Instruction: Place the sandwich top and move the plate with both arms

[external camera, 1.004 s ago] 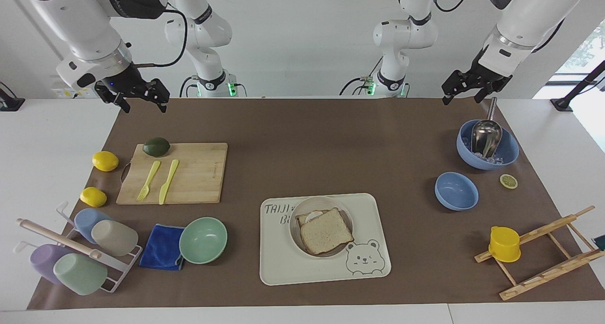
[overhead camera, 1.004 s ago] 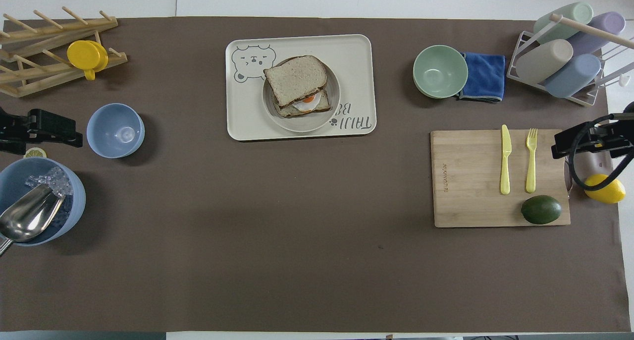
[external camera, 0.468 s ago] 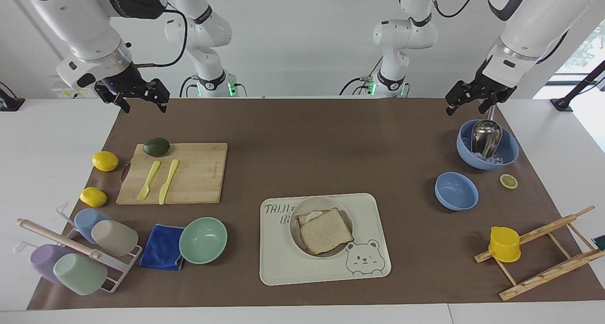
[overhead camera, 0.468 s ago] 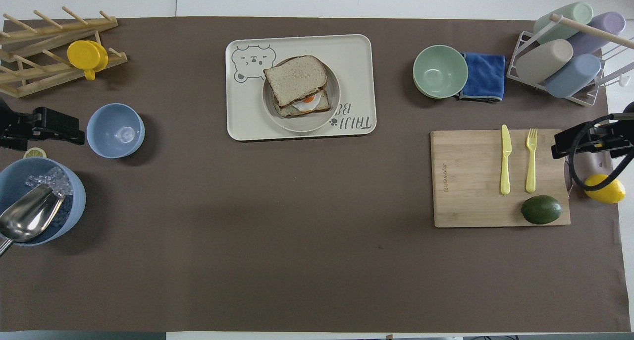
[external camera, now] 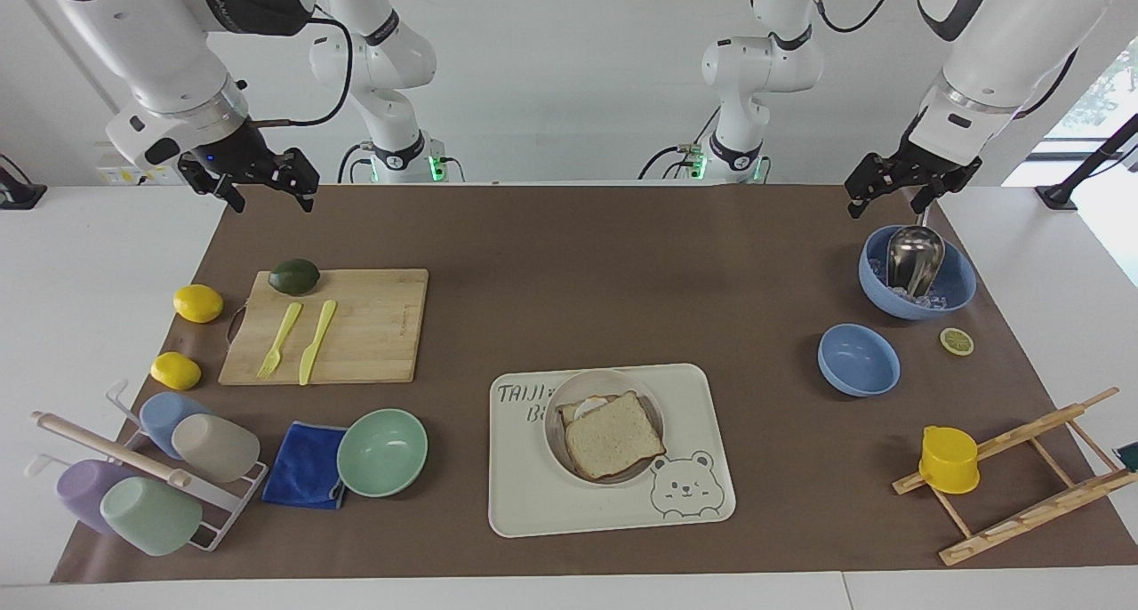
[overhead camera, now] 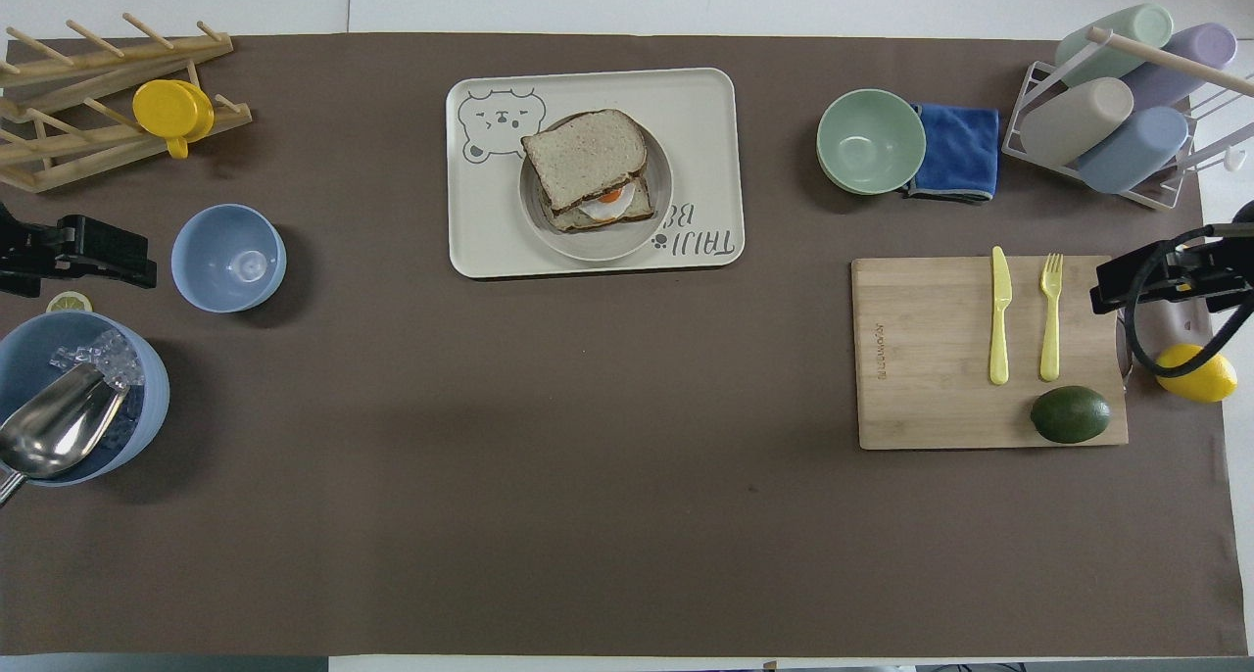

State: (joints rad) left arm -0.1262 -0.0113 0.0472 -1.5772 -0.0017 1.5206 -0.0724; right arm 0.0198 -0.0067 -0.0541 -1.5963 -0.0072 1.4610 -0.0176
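I see my left hand hold still above the big blue bowl, fingers apart and empty like the waiting right hand, while the plain brown-crusted bread slice lies on the egg in the small round cream plate, at the printed tray's centre toward twelve o'clock, so I judge the placing done.

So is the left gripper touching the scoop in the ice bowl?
Apart. The facing view shows the left gripper raised above the scoop, a fingertip merely overlapping the scoop's handle in that view. Nothing is held.

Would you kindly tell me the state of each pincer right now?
Left pincer: open, holding nothing, raised above the ice bowl.
Right pincer: open, holding nothing, raised near the cutting board.
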